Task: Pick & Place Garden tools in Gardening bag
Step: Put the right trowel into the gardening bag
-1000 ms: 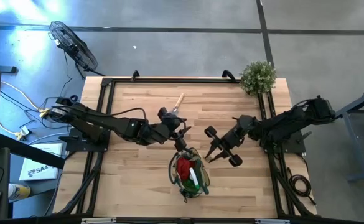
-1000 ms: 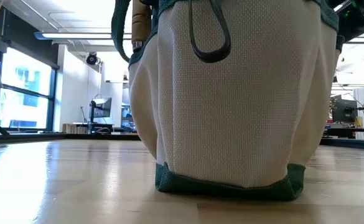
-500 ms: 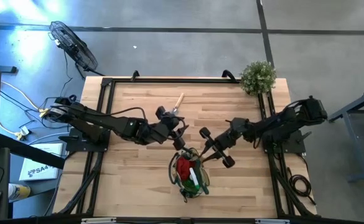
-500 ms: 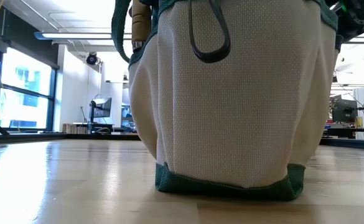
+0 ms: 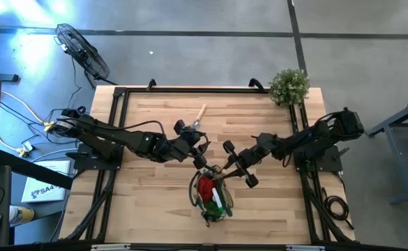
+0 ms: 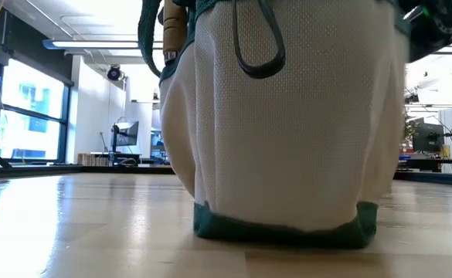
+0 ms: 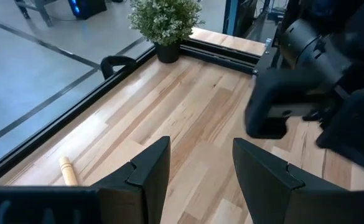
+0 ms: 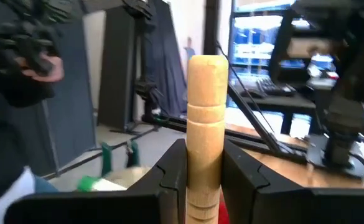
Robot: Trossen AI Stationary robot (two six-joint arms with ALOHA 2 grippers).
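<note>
Two grippers are at work over my table [image 5: 155, 202], both close to the gardening bag [image 5: 211, 193], which stands near the front edge in the middle. My right gripper [image 8: 202, 165] is closed on a pale wooden handle [image 8: 206, 134] that rises upright between its fingers [image 8: 169, 171]; which tool the handle belongs to I cannot tell. From above, that gripper [image 5: 226, 166] sits at the bag's rim on the right arm's side, with the arm reaching in from the table's right edge. My left gripper [image 7: 200, 162] is empty, its jaws parted to a middling width, with bare table planks showing between the fingers [image 7: 150, 171]; seen from above, it [image 5: 202, 157] hovers just behind the bag, on the left arm's side. Inside the bag a red piece [image 5: 206, 187] and something green and white [image 5: 216, 202] show at the open top. Another wooden-handled tool [image 5: 198, 116] lies on the table behind my left gripper, well apart from the bag; the end of its handle [image 7: 68, 171] shows past my left fingers. From table height the bag [image 6: 287, 123] fills the view, pale woven fabric with a dark green base band, a dark loop handle [image 6: 258, 46] hanging down its front, and a wooden handle [image 6: 173, 27] standing in a side pocket. A bushy green plant [image 5: 289, 85] stands at the far right corner.
</note>
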